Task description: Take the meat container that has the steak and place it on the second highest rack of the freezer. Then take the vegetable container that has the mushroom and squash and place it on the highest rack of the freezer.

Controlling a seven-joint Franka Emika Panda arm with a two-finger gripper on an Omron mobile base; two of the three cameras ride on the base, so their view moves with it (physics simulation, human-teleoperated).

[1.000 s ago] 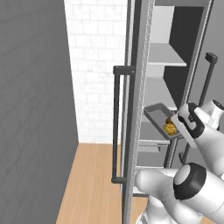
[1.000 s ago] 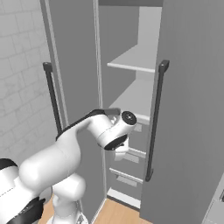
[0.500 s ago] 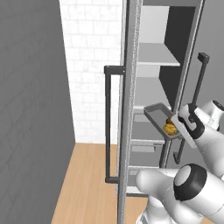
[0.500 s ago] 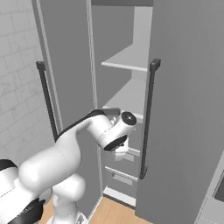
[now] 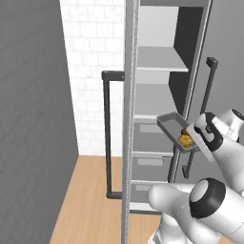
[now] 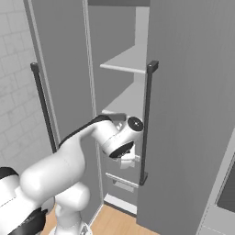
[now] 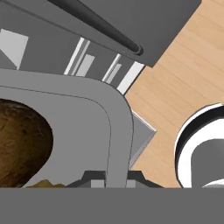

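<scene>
Jaws: closed on the near rim of the vegetable container (image 7: 118, 131), one dark finger tip on each side of the rim wall in the hand view
Gripper: (image 5: 199, 141) at the right of the left base view, holding the tray out in front of the open freezer (image 5: 157, 62)
Vegetable container: grey shallow tray (image 5: 172, 128), held in the air and tilted, its far end higher than the gripped end, level with the top grey drawer (image 5: 151, 128)
Mushroom and squash: yellow-orange lumps (image 5: 185, 140) lie at the low, gripped end of the tray; in the hand view a brown rounded mushroom (image 7: 22, 144) sits inside the tray
Freezer: two white shelves above, the upper one (image 5: 159, 61) bare; grey drawers below; door swung open to the left with a long dark bar handle (image 5: 107, 133)
Floor: light wood planks (image 5: 86, 195) below the freezer
Wall: white brick (image 5: 93, 62) behind the open door, grey panel (image 5: 33, 119) at left
</scene>
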